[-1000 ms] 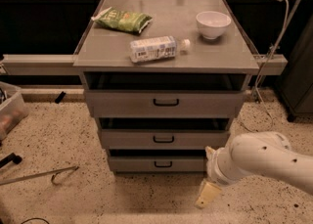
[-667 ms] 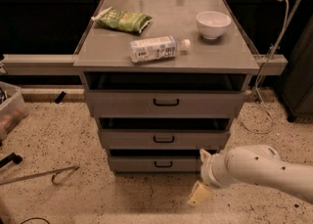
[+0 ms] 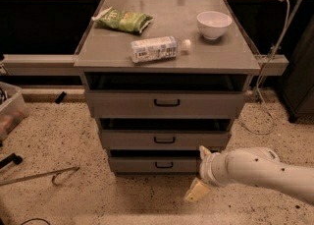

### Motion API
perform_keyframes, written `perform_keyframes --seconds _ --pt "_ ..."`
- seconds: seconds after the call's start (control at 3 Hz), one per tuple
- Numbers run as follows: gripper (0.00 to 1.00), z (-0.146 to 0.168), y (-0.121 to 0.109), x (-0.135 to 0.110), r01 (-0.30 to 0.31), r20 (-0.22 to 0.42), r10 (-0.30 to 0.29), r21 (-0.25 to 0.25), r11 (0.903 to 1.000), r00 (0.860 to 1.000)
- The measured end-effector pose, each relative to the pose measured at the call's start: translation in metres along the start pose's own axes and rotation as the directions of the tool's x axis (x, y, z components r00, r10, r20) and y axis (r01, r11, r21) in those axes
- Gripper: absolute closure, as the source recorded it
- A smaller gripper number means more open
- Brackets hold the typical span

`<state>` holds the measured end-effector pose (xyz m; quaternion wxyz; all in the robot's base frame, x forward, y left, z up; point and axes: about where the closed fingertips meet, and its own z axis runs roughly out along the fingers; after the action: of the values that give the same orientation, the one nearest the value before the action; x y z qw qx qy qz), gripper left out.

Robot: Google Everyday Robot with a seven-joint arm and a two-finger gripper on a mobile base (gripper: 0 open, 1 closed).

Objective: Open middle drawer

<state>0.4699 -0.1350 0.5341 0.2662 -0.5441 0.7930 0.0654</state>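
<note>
The pincer (image 3: 197,174) has edged toward 9 o'clock, spread wide and empty. The middle drawer (image 3: 132,139), seemingly closed, lies at its 11 o'clock. Best to rise, straddle the black handle (image 3: 164,140), close, then pull straight.

On the surface (image 3: 216,59), a snack bag (image 3: 122,20) is lying at ten o'clock, a bowl (image 3: 214,24) is sitting at two o'clock, and a bottle (image 3: 154,49) is lying on its side near the middle. Below, the middle drawer (image 3: 127,139) is sitting between the top drawer (image 3: 122,103) and the bottom drawer (image 3: 132,165). The end effector (image 3: 200,171) is hovering at four o'clock from the middle drawer's handle (image 3: 164,140).
</note>
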Motion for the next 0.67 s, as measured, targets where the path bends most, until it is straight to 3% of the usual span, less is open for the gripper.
perform_keyframes --seconds 0.33,0.67 --pt "0.0 0.017 0.001 -0.001 -0.002 0.031 0.002 -0.017 0.9999 1.0" --pt "0.0 0.043 -0.013 -0.012 0.005 0.114 -0.009 0.028 0.9996 0.993"
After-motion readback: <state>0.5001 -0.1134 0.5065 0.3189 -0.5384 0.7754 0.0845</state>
